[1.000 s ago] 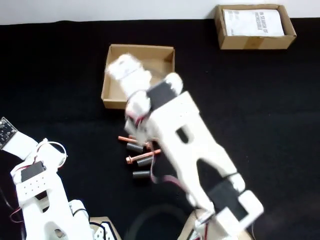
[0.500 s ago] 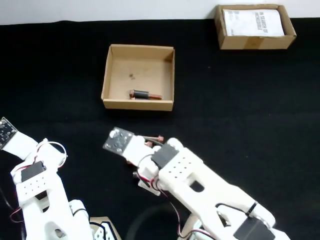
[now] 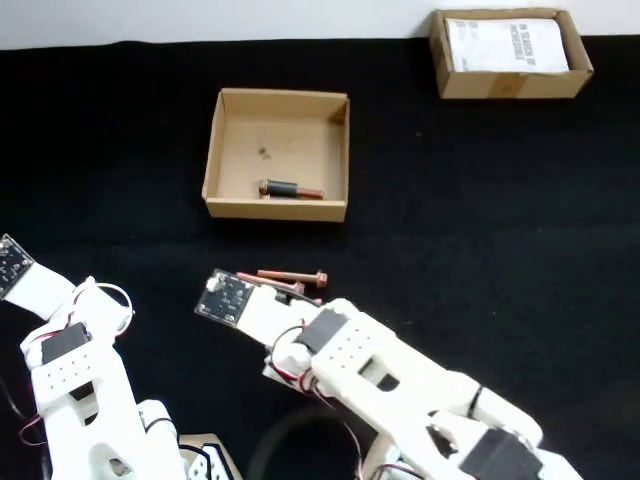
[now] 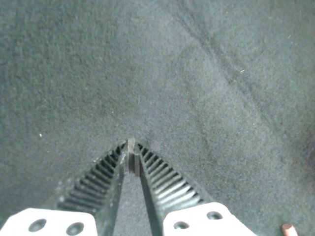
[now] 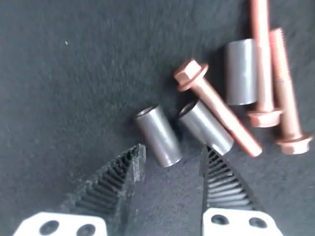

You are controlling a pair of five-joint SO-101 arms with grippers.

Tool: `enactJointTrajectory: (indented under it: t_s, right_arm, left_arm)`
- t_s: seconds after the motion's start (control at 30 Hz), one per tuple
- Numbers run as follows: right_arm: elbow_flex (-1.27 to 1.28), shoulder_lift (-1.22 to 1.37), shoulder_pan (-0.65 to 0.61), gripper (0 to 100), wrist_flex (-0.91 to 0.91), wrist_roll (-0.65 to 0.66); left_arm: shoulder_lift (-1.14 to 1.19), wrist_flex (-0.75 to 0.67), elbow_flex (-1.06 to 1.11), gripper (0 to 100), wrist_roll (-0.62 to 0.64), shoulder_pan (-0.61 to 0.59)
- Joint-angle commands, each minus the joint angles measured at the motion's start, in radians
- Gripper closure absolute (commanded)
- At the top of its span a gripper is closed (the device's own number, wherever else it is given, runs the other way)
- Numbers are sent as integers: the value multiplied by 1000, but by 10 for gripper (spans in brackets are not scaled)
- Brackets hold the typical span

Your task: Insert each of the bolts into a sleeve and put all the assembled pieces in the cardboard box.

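My right end effector (image 5: 172,150) is open, fingers spread above two loose sleeves. The first sleeve (image 5: 158,135) lies in line with the gap. The second sleeve (image 5: 205,127) lies just beside it, against the first bolt (image 5: 219,114). A third sleeve (image 5: 241,72), second bolt (image 5: 261,64) and third bolt (image 5: 288,88) lie alongside. This group rests on the tabletop (image 3: 480,250) near the cardboard box (image 3: 275,211), outside its front wall. One assembled piece (image 3: 290,189) lies inside the box. My left end effector (image 4: 130,145) is closed, fingertips meeting, over the tabletop well apart from the box.

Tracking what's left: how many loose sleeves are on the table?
3 sleeves: one ahead of the right gripper, one beside it against a slanted bolt, one farther off beside two parallel bolts. Others may be hidden.
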Motion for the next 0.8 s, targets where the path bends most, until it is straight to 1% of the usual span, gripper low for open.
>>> enactJointTrajectory:
  t_s: [0.0,0.17,0.43,0.5,0.57,0.63,0.77]
  right_arm:
    - [-18,48,-4,832,-48,11]
    - [-22,125,-4,832,-104,11]
    - [-82,223,-2,839,-104,11]
    - [-101,254,-2,895,-104,11]
    - [-122,282,-2,992,-104,8]
    - [-134,305,-2,978,-104,6]
    - [-136,314,-2,991,-104,5]
  left_arm:
    - [-12,-17,-4,990,-2,15]
    - [-12,-17,-4,990,-2,15]
    - [-12,-17,-4,990,-2,13]
    - [-12,-17,-4,990,-2,13]
    - [-12,-17,-4,990,-2,13]
    - [-12,-17,-4,990,-2,13]
    - [-12,-17,-4,990,-2,13]
